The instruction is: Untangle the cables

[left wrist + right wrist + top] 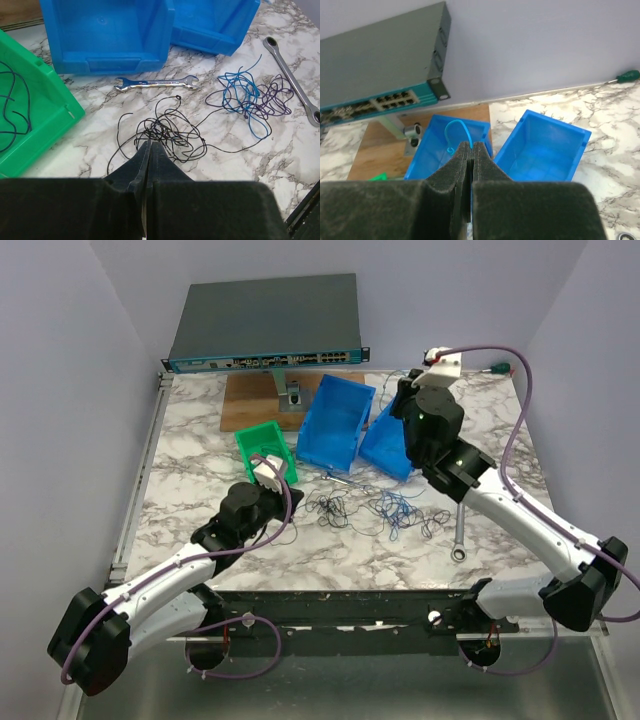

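A black cable tangle (pixel 170 131) lies on the marble table, also in the top view (pixel 332 508). A blue and purple cable tangle (pixel 250 95) lies to its right (pixel 400 508). A dark blue wire (pixel 15 110) lies in the green bin (pixel 45 100). My left gripper (pixel 150 144) is shut, its tips at the near edge of the black tangle; no wire shows between them. In the top view it (pixel 275 478) sits beside the green bin (pixel 265 445). My right gripper (pixel 471 145) is shut on a light blue wire (pixel 455 127), raised by the right blue bin.
Two blue bins (pixel 335 420) (pixel 390 445) stand behind the tangles. A small silver wrench (pixel 156 83) lies before them, a ratchet wrench (pixel 292 80) at right. A network switch (pixel 265 325) and wooden board (pixel 250 400) stand at the back, a green-handled screwdriver (pixel 626 76) at back right.
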You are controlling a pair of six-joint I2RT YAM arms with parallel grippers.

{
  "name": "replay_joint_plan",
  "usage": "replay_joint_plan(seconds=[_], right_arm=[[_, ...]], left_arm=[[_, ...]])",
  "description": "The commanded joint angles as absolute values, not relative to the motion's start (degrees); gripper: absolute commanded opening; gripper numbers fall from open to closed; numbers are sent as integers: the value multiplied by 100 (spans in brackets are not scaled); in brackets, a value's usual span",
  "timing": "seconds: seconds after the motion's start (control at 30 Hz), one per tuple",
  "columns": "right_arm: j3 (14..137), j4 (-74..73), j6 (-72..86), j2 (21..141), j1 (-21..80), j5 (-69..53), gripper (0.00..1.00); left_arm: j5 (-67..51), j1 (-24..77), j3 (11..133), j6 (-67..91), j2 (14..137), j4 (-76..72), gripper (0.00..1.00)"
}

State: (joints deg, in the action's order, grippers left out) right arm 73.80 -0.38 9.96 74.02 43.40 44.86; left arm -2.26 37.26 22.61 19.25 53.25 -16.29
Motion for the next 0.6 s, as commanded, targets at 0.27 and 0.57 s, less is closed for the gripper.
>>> replay_joint_plan(seconds=[0.27,0.57], right_arm=[[7698,62,2334,8229,2641,2821,1],[7682,-219,2873,9088,1918,2046,1]], left_arm=[[-438,3753,2408,1837,5214,-1679,2],[-501,3755,2432,1850,5273,-1697,1]])
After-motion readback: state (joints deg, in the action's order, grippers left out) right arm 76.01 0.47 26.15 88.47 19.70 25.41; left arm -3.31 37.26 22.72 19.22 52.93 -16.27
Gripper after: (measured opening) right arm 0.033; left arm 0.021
